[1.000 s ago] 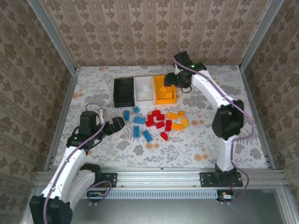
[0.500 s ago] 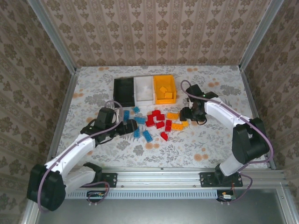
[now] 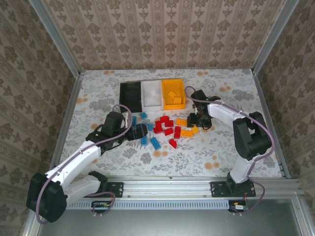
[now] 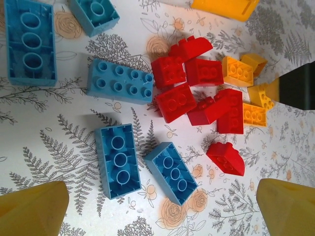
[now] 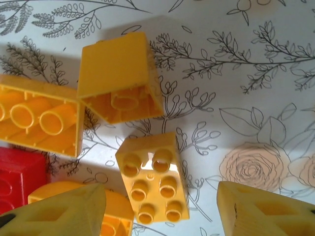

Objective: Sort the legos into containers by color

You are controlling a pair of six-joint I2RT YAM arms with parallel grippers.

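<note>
Both empty, we are poising right jaws part-open astride a yellow lego (image 5: 152, 178) for pickup, left jaws wide over blue legos (image 4: 118, 160).

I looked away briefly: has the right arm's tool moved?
Yes. The right tool left the orange bin and came nearer the arm bases, now low over the orange bricks.

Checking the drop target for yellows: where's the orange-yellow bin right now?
Top view: the orange-yellow bin is at the right end of the bin row, beside the white bin, just beyond the lego pile.
</note>
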